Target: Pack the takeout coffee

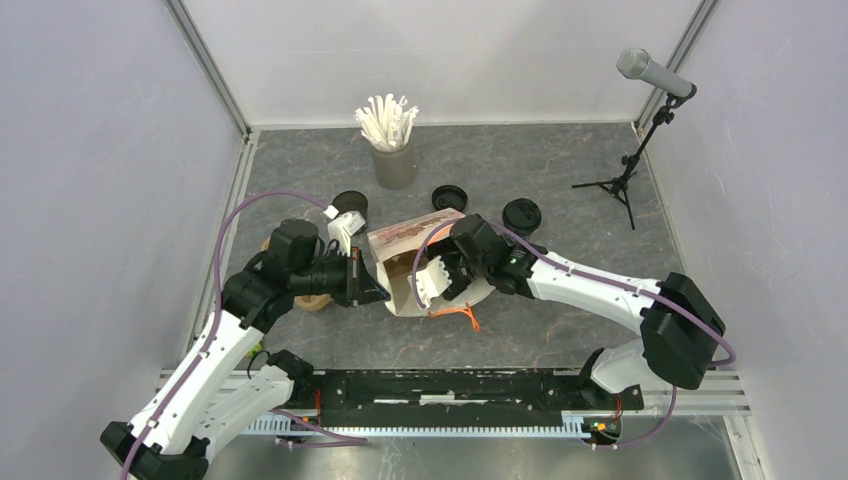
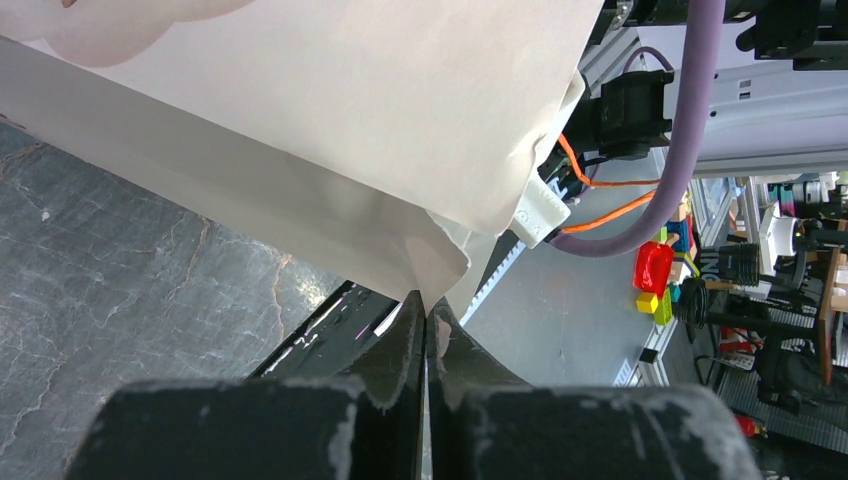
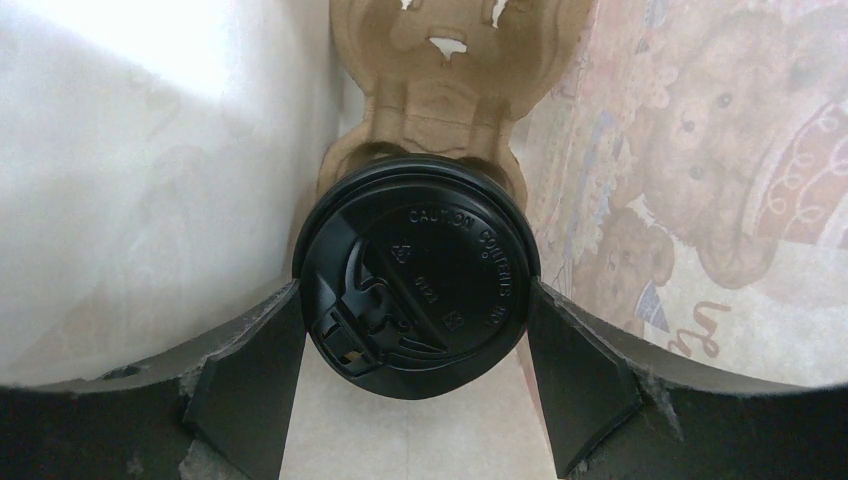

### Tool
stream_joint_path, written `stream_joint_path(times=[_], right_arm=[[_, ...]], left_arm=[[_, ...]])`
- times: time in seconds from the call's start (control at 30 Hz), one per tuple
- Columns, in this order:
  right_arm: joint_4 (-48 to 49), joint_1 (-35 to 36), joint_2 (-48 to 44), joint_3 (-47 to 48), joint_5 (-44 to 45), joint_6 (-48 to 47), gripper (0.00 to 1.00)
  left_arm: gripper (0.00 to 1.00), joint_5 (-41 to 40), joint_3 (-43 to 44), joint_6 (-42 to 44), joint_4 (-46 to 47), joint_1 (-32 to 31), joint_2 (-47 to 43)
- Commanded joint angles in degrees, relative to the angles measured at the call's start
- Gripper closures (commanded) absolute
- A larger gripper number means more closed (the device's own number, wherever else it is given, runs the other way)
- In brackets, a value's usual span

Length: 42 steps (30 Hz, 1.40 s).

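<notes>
Left fingers (image 2: 400,372) are pinched shut on the bag (image 2: 350,130) rim, likely to keep its mouth open. Inside the bag, right fingers (image 3: 250,385) grip a lidded cup (image 3: 420,275) at the carrier (image 3: 440,70), probably to seat it there.

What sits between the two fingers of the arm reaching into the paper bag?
A lidded black cup, seated in a brown pulp carrier inside the paper bag. The right wrist view shows the right gripper closed against its lid.
</notes>
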Motion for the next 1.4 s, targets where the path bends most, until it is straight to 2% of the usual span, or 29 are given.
stream_joint_path(times=[0.0,0.6,0.87,1.37], right_arm=[[1.5,-0.5,0.6,-1.0,-1.5,-0.6,0.4],[3.6,-2.0,1.7,-2.0,-1.9,-0.5,0.39],[4.4,-2.3,2.2,-2.5,-1.9,-0.8,0.38],[6.0,-3.2,3.9,-2.3,-2.1,-0.9,0.38]], left_arm=[[0.96,2.1,0.1,-1.7,0.6,0.0,-0.4],[0.96,2.0,0.6,-1.9,0.6,0.0,0.2],[0.89,0.4,1.1,-2.7,0.6,0.0,1.1],[0.9,0.6,1.8,-2.5,0.7,0.1,2.8]])
